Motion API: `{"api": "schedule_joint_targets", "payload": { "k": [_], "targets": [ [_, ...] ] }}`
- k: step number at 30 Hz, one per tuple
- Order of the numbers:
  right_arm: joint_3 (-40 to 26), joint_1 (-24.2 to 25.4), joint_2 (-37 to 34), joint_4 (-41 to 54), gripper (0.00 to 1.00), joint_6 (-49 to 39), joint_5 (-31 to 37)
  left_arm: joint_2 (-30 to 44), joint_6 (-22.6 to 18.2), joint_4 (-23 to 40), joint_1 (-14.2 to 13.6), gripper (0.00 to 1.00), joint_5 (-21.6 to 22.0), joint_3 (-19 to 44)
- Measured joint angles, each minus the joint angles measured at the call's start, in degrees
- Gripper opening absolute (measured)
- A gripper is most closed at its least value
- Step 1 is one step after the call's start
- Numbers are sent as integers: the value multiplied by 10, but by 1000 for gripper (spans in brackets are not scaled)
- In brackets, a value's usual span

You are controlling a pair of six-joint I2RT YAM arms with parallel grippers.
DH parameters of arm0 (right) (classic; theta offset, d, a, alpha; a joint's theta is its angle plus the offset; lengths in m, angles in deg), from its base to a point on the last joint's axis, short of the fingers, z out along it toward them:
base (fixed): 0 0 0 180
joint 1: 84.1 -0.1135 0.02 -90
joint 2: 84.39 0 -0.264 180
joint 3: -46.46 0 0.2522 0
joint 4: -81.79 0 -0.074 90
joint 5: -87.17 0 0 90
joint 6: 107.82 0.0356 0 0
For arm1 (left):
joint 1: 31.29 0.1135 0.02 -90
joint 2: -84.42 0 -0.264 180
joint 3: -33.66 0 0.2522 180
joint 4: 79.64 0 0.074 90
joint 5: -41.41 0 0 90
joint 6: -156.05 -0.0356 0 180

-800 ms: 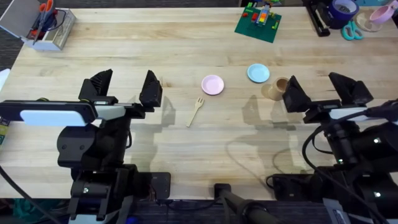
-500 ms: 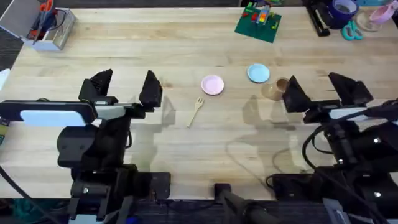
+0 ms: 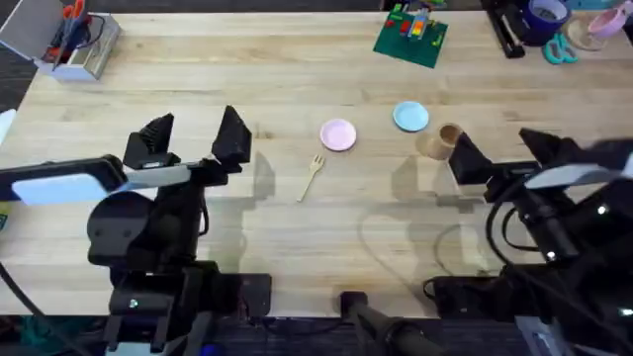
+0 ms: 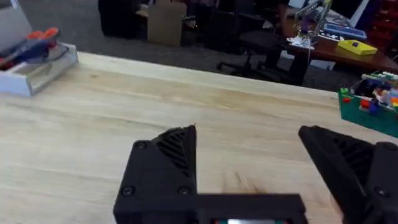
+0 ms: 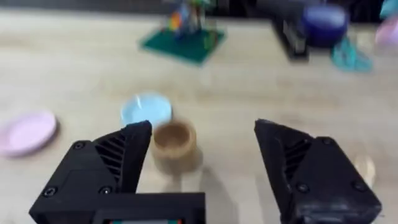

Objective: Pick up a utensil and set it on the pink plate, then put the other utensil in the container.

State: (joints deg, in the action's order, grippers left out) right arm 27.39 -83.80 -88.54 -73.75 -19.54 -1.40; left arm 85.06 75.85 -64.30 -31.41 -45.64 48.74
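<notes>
The utensil, a pale wooden fork [image 3: 312,176], lies on the table just below and left of the pink plate [image 3: 338,134] [image 5: 28,132]. The tan container [image 3: 442,141] [image 5: 173,142] stands upright next to a light blue plate [image 3: 410,117] [image 5: 146,111]. My left gripper [image 3: 195,138] [image 4: 249,146] hangs open well to the left of the fork, holding nothing. Just right of the container, my right gripper [image 3: 504,153] [image 5: 204,134] is open and empty. A pale rounded shape [image 5: 364,168] lies beyond its right finger; I cannot tell whether it is the other utensil.
An open white box of tools [image 3: 69,40] [image 4: 31,59] sits at the far left corner. A green brick plate [image 3: 410,35] [image 5: 183,40] is at the back. A stapler [image 3: 507,30], tape roll [image 3: 546,15] and scissors [image 3: 562,49] crowd the back right corner.
Both arms have shifted slightly, the left a little to the left and the right a little downward. Both grippers stay open. The fork, plates and container have not moved.
</notes>
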Motion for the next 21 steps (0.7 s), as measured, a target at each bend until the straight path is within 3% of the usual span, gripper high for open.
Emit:
{"api": "schedule_joint_targets", "payload": {
  "k": [5,11,15,21],
  "targets": [
    [-111,0,-98,94,995,0,7,59,32,33,0,993,0,63],
    [-292,0,-252,203,995,14,7,198,40,101,0,993,-20,196],
    [-403,0,-359,280,995,32,7,316,32,165,0,993,-50,307],
    [-561,0,-481,392,995,55,7,481,26,316,0,993,-92,498]
  ]
}}
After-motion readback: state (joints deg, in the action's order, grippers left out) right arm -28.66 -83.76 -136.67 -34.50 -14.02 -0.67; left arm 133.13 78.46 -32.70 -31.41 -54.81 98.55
